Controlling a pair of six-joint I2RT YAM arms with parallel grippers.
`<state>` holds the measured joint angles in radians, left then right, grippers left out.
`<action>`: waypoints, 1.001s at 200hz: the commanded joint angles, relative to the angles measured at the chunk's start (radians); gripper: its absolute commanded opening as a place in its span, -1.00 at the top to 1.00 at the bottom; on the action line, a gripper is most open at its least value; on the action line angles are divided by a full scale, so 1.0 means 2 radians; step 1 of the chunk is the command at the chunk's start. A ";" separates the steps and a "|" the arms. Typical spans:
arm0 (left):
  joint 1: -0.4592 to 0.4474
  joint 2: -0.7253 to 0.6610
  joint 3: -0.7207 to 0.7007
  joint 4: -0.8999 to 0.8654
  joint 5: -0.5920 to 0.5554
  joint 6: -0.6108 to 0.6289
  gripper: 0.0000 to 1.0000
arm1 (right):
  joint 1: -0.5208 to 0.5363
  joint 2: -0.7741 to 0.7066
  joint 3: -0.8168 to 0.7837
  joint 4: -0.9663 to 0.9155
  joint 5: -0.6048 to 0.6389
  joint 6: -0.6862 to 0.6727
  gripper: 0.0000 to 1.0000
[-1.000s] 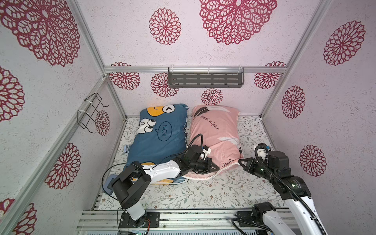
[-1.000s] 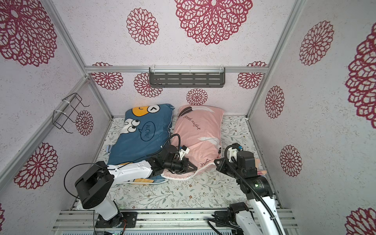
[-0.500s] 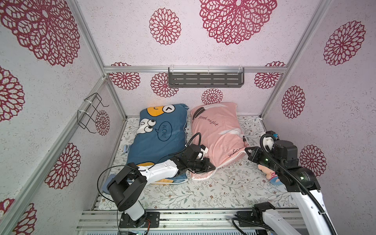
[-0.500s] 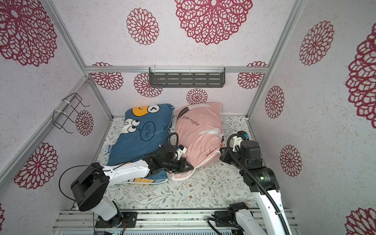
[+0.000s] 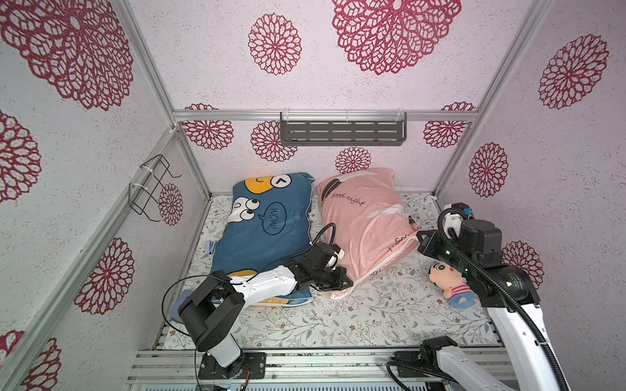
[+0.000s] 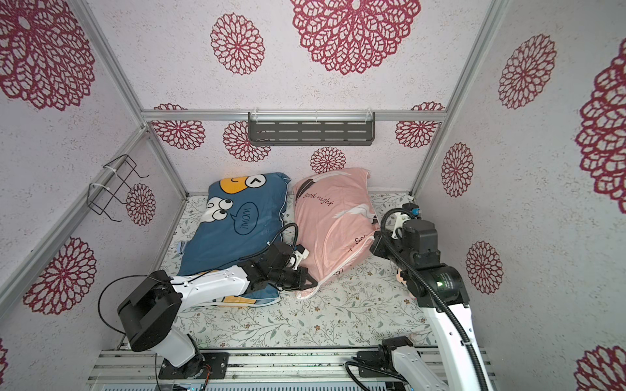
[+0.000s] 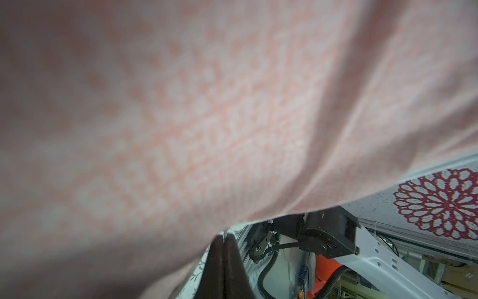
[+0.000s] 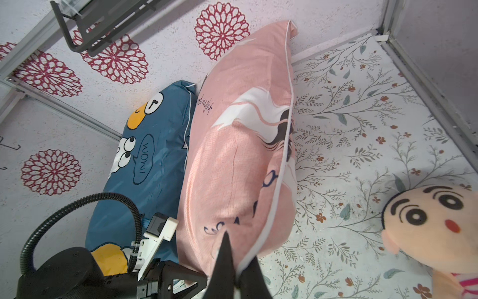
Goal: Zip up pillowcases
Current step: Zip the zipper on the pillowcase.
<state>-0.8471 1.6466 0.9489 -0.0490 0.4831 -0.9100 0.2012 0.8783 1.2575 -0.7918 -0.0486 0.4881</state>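
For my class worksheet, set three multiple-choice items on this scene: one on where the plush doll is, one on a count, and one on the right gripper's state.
1. Where does the plush doll lie?
A. hanging from a wall
B. on the floral sheet beside the right arm
C. on top of a pillow

2. How many stuffed pillowcases are in the scene?
A. one
B. two
C. four

3. What is the right gripper doing?
A. shut on the pink pillowcase at its white-piped edge
B. wide open in the air
C. shut on nothing

Key:
1 B: a top view shows the doll on the sheet by that arm.
2 B: only the blue pillowcase and the pink one are there.
3 A: the right wrist view shows the fingers pinching that edge.
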 commanded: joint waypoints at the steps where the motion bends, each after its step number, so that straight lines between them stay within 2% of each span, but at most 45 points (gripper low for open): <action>1: 0.003 0.004 0.003 -0.046 -0.013 0.026 1.00 | -0.005 0.001 0.040 0.046 0.054 -0.015 1.00; 72: 0.003 0.009 0.000 -0.089 -0.026 0.056 1.00 | -0.012 0.029 0.073 0.050 0.105 -0.027 1.00; 169: -0.004 0.026 -0.005 -0.133 -0.045 0.083 1.00 | -0.041 0.052 0.075 0.067 0.101 -0.025 1.00; 200: -0.004 0.033 0.016 -0.145 -0.048 0.093 1.00 | -0.051 0.057 0.068 0.065 0.098 -0.031 1.00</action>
<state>-0.8528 1.6917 0.9524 -0.2695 0.4202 -0.7601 0.1265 1.0004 1.3518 -0.8051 0.0990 0.4519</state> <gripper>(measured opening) 0.038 0.053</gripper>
